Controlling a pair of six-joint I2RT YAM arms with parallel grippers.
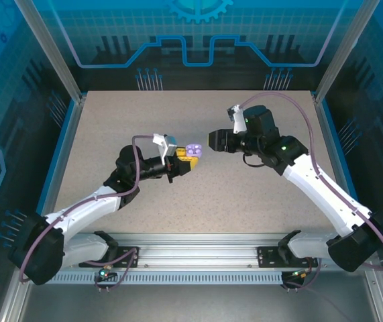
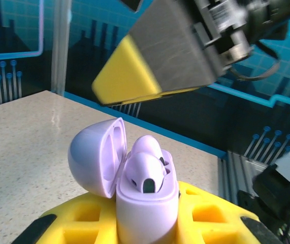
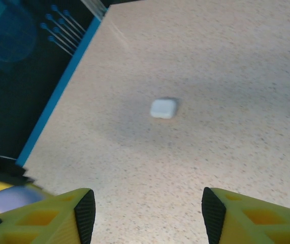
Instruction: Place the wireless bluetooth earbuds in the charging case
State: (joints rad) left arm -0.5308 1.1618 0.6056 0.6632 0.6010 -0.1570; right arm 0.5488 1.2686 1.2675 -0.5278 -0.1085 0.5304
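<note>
My left gripper [image 1: 186,161] [image 2: 147,226] is shut on the pale-lavender charging case [image 1: 192,151] [image 2: 147,203] and holds it upright above the table. The lid [image 2: 94,157] is swung open to the left. Two lavender earbuds [image 2: 147,170] sit in the case's body, their tops sticking out. My right gripper [image 1: 212,141] [image 3: 147,213] hovers just right of the case, open with nothing between its fingers. One of its yellow-tipped fingers [image 2: 150,66] hangs above the case in the left wrist view. The case's edge [image 3: 5,199] shows at the lower left of the right wrist view.
A small whitish rounded piece [image 3: 163,108] lies on the speckled table [image 1: 245,194] below the right gripper, too blurred to identify. Blue rails [image 1: 67,144] edge the table, with frame posts at the back corners.
</note>
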